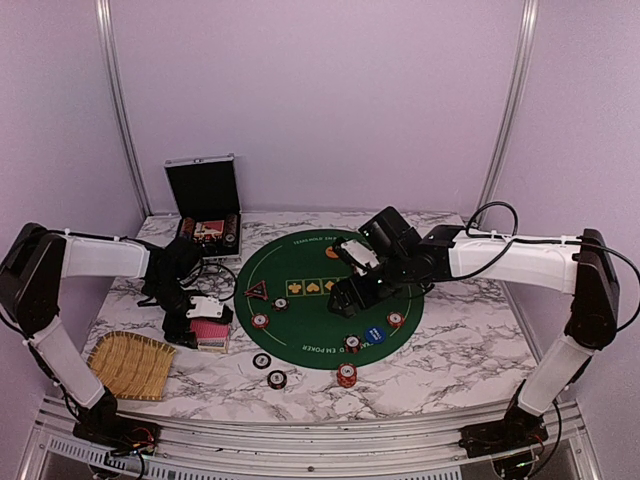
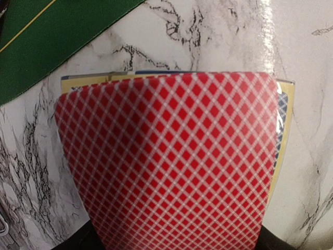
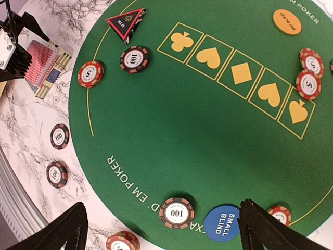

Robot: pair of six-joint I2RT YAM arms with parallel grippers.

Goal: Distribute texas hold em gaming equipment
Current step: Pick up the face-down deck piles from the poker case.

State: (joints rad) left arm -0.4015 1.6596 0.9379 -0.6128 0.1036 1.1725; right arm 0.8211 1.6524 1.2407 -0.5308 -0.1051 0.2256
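The left tool (image 1: pixel 200 322) hangs over the bench (image 1: pixel 460 340) just left of the mat (image 1: pixel 300 315). A red-backed card (image 2: pixel 166 161) sits right at it, above the deck (image 2: pixel 285 120); whether the tool grips the card cannot be told. The right tool (image 3: pixel 162 203) hovers over the mat's near half, jaws wide apart with nothing between them. Chips (image 3: pixel 134 59) lie scattered near the mat's rim, and a blue button (image 3: pixel 222 223) sits by its near edge. Two dark chips (image 1: pixel 262 360) and a red stack (image 1: pixel 346 376) lie on the bench just off the mat's near edge. A case (image 1: pixel 205 205) stands open behind the mat's far-left side. A tray (image 1: pixel 130 365) lies well left of the mat.
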